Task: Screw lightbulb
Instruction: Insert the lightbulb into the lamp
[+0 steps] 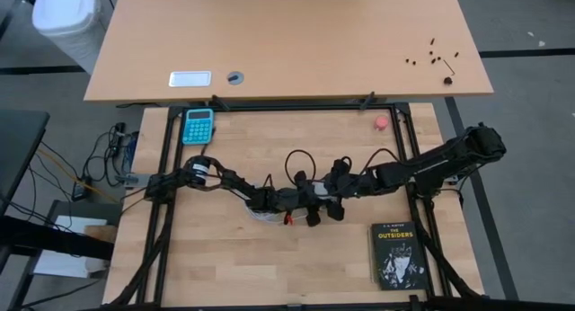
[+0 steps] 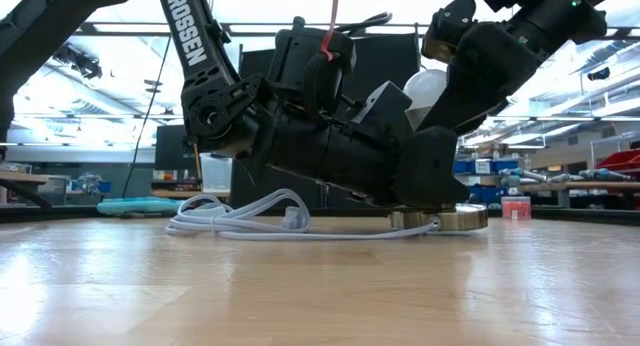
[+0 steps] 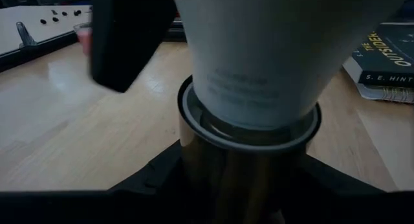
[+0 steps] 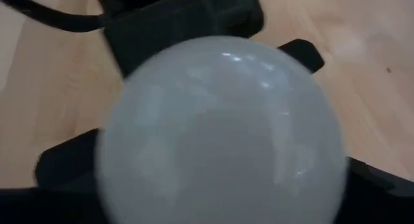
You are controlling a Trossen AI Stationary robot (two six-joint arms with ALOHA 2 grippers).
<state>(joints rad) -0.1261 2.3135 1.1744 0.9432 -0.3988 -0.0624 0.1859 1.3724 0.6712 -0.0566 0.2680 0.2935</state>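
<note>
The white frosted lightbulb [image 2: 425, 86] stands upright, its narrow neck [image 3: 259, 88] down in the round silvery socket [image 2: 440, 219], which rests flat on the table's middle. A white cord [image 2: 240, 221] lies coiled on the table to the socket's left. My left gripper [image 3: 242, 185] reaches in low from the table's left and is shut on the socket. My right gripper [image 4: 220, 179] comes slanting down from the right, and its fingers are closed on the bulb's dome [image 4: 220, 133]. In the high view both grippers [image 1: 319, 201] cover the bulb. My left gripper pinches the socket's round side wall [image 3: 220, 166] between its two fingers, close above the table. The fingers come nearly level from the table's left. The socket stays flat on the table. My right gripper has the bulb's wide round dome between its two fingers [image 4: 65, 166], one on each side. They slant down from the table's right and above. The bulb stands upright with its neck in the socket.
A black book [image 1: 397, 254] lies near the front right. A blue calculator [image 1: 199, 125] sits at the far left and a small pink-red round object [image 1: 382, 122] at the far right. A second table [image 1: 287, 41] with small dark bits stands beyond.
</note>
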